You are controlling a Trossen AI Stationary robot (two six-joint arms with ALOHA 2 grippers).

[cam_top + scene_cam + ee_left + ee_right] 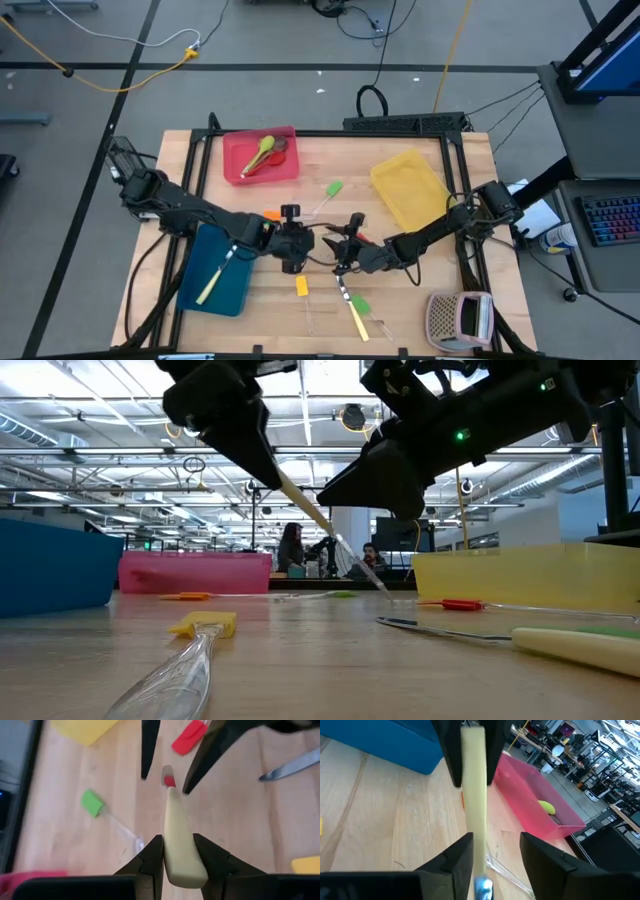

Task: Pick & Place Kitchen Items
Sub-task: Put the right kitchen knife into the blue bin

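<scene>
Knife (181,847) clamped in left hand (178,851), blade tip hidden between right hand's (496,852) spread fingers.

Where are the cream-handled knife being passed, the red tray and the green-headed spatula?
cream-handled knife (182,855): left wrist view, on its handle.
red tray (232,167): high view, on its left rim.
green-headed spatula (92,802): left wrist view, on its green head.

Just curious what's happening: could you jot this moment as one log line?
left tool: shut on cream-handled knife, lifted mid-table | right tool: open around its blade end | blue tray: one utensil inside
</scene>
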